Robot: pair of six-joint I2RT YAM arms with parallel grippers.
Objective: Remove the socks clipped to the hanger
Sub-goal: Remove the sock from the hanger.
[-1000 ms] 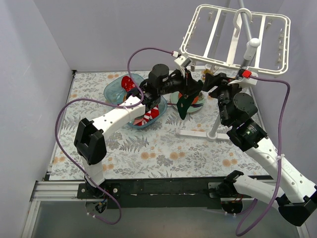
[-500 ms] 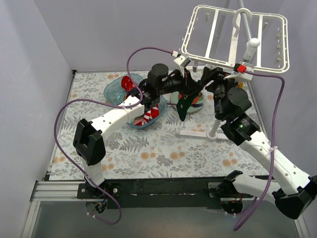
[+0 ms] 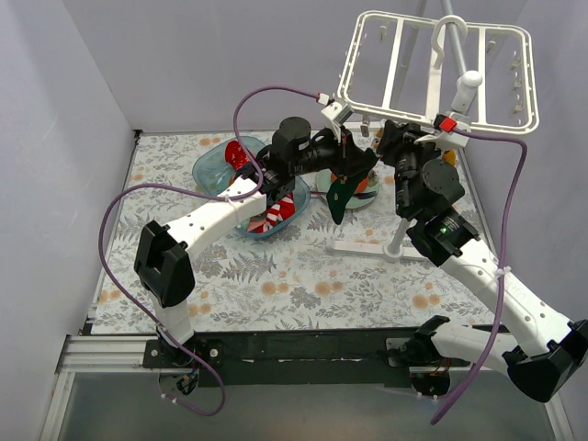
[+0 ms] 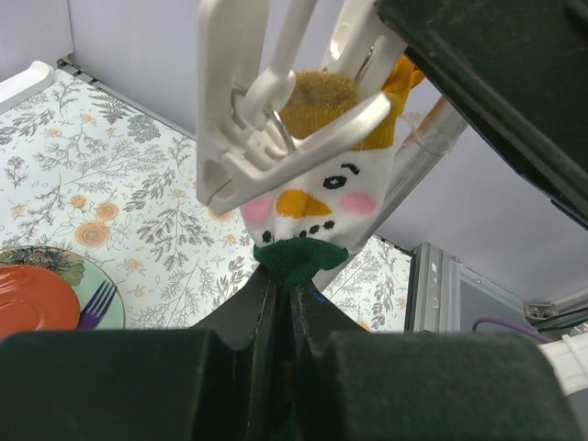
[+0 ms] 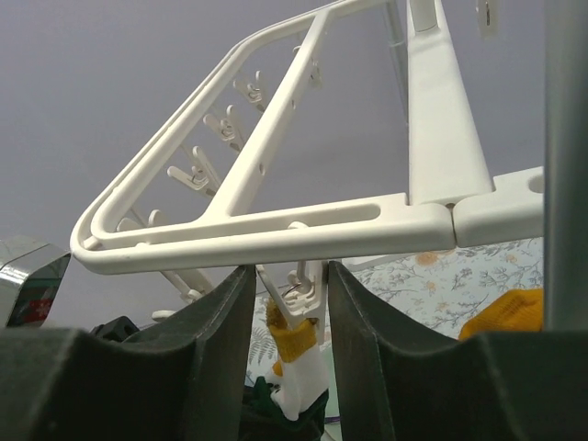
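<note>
A blue tub (image 3: 207,167) of loose socks (image 3: 271,216) sits on the tabletop (image 3: 276,276), at 9 o'clock from the snowman-faced sock (image 4: 317,197). That sock, mustard-topped and green-ended, hangs by a clip (image 4: 266,138) under the white hanger (image 5: 276,225). Left jaws pinch shut on the green end; right jaws stand apart astride the clip.

The hanger (image 5: 276,225) is smooth white plastic; the sock (image 4: 317,197) is soft, matt knitted cloth.

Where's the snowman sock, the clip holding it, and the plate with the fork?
snowman sock (image 4: 317,209): left wrist view, white face beside the nose.
clip (image 4: 225,156): left wrist view, its wide white side.
plate (image 4: 108,296): left wrist view, green rim by the fork.
</note>
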